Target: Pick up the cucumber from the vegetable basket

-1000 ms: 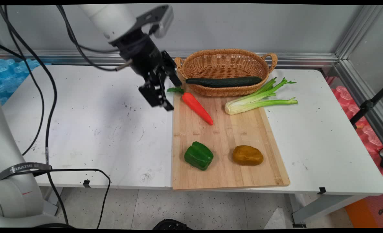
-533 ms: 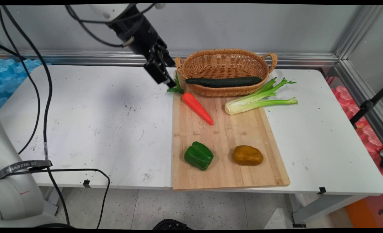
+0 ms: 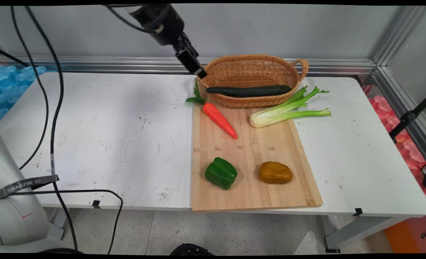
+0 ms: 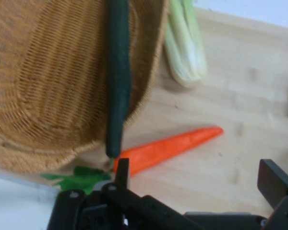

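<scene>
Nearest the camera, a green pepper (image 3: 220, 173) and a brown potato (image 3: 275, 172) are lying side by side, apart, on the near part of the board (image 3: 250, 151). Farther up the board a carrot (image 3: 219, 119) is lying slantwise, its leafy top hanging off the board's far left corner. A celery (image 3: 288, 109) is resting half on the board's right edge and half on the table (image 3: 108, 126). Behind these, the basket (image 3: 250, 70) is sitting at the board's far end with a cucumber (image 3: 249, 90) lying inside along its near side.

The gripper (image 3: 193, 66) is hanging high by the basket's left handle, gripping nothing; in the hand view its fingers (image 4: 274, 181) are standing wide apart over the carrot and the basket's end.

As things lie, one vegetable is in the basket and four are outside it.

The arm's upper part is running off the top edge. The basket's left handle is partly covered by the gripper. The hand view shows only part of the basket, cucumber and celery.
</scene>
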Robot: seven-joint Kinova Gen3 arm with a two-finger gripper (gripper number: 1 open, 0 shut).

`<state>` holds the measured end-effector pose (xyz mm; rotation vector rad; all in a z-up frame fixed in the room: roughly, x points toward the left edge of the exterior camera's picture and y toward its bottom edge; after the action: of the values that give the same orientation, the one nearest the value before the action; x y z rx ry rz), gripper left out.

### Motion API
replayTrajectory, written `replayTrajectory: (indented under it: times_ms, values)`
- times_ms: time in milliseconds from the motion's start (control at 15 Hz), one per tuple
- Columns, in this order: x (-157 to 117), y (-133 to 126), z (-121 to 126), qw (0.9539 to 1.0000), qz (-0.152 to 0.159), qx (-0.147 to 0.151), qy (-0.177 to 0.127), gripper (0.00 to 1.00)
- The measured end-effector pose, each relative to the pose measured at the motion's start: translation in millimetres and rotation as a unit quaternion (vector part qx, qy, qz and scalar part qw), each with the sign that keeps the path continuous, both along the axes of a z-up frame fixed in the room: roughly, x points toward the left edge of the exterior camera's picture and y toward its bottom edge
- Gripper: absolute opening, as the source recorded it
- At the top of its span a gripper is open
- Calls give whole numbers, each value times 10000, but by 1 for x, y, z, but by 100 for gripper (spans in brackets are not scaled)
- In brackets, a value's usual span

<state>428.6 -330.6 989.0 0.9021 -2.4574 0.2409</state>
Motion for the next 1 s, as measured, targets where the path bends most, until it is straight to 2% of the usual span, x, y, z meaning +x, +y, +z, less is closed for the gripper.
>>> replayTrajectory:
  times_ms: [400, 733, 1000]
  values:
    - [-24, -40, -13, 9997, 179, -133, 42, 100]
    - [-54, -81, -39, 9995, 230, -214, -31, 100]
    - [-83, -118, -71, 9994, 187, -239, -166, 100]
